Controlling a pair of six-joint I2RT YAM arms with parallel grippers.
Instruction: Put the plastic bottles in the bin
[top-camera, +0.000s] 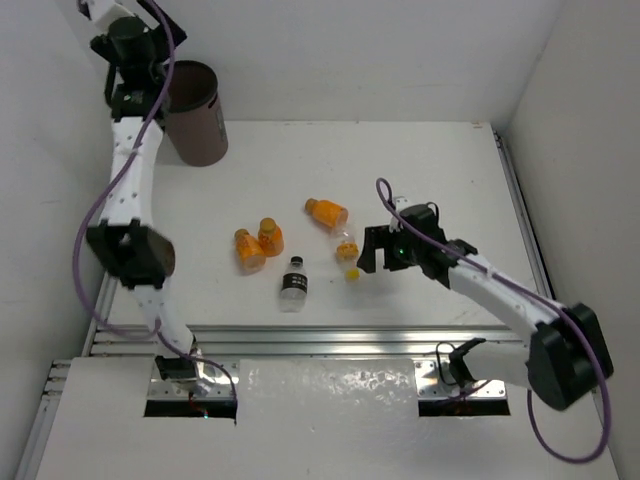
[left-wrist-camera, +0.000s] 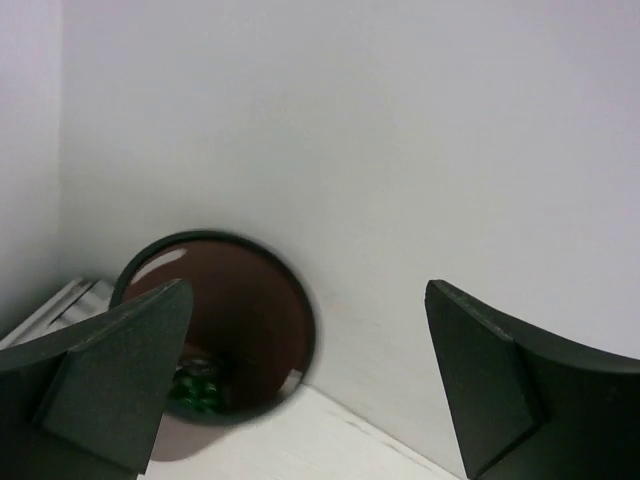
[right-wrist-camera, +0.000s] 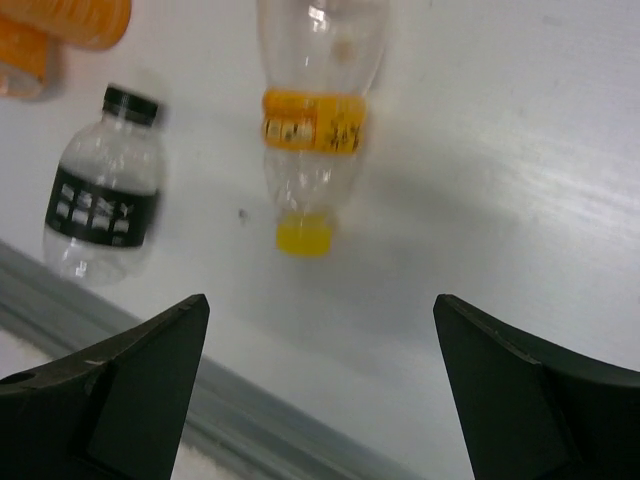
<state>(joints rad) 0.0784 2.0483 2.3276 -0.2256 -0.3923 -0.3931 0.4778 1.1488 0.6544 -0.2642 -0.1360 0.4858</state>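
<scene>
Left end effector (left-wrist-camera: 305, 375) is spread wide and empty above the bin (top-camera: 200, 135). Only its wrist view shows a green bottle (left-wrist-camera: 196, 390) inside. Right end effector (right-wrist-camera: 320, 385), released, hovers over the yellow-capped bottle (right-wrist-camera: 312, 120) lying on the counter (top-camera: 440, 170).

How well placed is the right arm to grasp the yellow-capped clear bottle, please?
Probably yes: the right gripper is open with the yellow-capped bottle lying just ahead of it, cap toward it, nothing between them. The black-capped bottle lies apart, off to one side.
</scene>
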